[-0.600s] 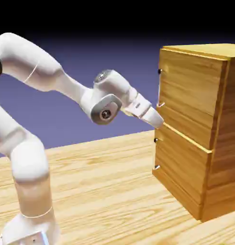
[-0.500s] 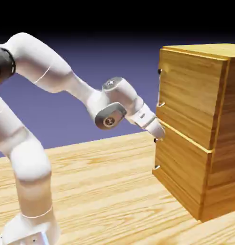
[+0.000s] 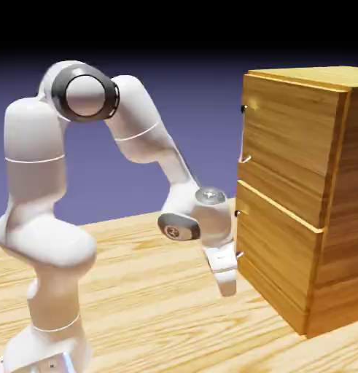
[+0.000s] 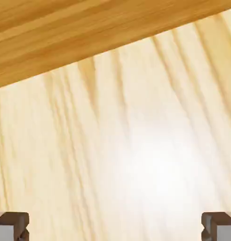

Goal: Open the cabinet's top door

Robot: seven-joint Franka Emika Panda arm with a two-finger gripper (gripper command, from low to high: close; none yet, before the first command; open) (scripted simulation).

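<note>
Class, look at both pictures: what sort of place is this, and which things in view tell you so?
Most likely a computer-rendered robot test scene, not a real room: a white arm stands on a pale wood table beside a lone wood-grain cabinet, against a plain blue-violet backdrop.

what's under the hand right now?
Bare tabletop, pale wood, nothing between the open hand and it. The cabinet base edges the hand view's top. The exterior view also shows bare tabletop beneath the fingertips.

White arm (image 3: 138,138) with grey joint caps. Cabinet (image 3: 313,197) golden-brown wood grain, thin silver handles. Table (image 3: 152,299) pale yellow wood grain, streaky. Backdrop blue-violet fading to black. Fingertips (image 4: 11,225) grey-brown.
</note>
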